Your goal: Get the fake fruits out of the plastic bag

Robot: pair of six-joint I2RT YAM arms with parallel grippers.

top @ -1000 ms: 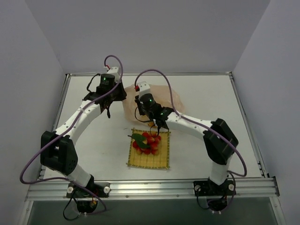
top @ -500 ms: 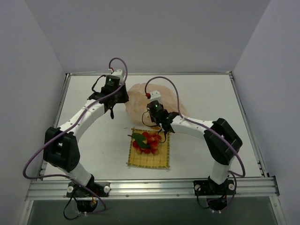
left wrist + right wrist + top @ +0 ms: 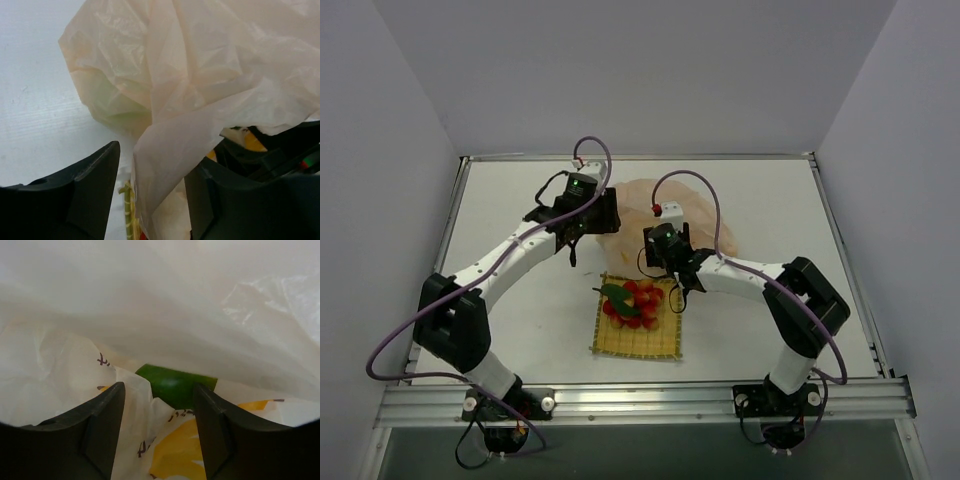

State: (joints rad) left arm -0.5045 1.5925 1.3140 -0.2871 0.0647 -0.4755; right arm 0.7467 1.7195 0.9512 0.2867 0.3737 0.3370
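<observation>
The peach plastic bag (image 3: 705, 215) lies crumpled at the back middle of the table. My left gripper (image 3: 152, 160) is at its left edge, open, and a loose fold of the bag (image 3: 200, 65) hangs between the jaws. My right gripper (image 3: 159, 390) is open inside the bag, its fingertips hidden in the top view. Just beyond its fingers (image 3: 102, 420) lies a green pear (image 3: 175, 385), partly wrapped in film. The red berries (image 3: 638, 303) with a green leaf rest on the yellow mat (image 3: 635, 340), outside the bag.
The mat's woven edge (image 3: 127, 210) shows below the left jaws. Yellow-orange print (image 3: 185, 450) marks the bag's inner film near the right fingers. The right gripper's black body (image 3: 270, 160) sits close beside the left gripper. White walls enclose the table (image 3: 500, 270).
Both wrists have moved to the right and the bag has shifted and spread rightward. The left gripper went from shut on the bag to open. The right jaws have widened.
</observation>
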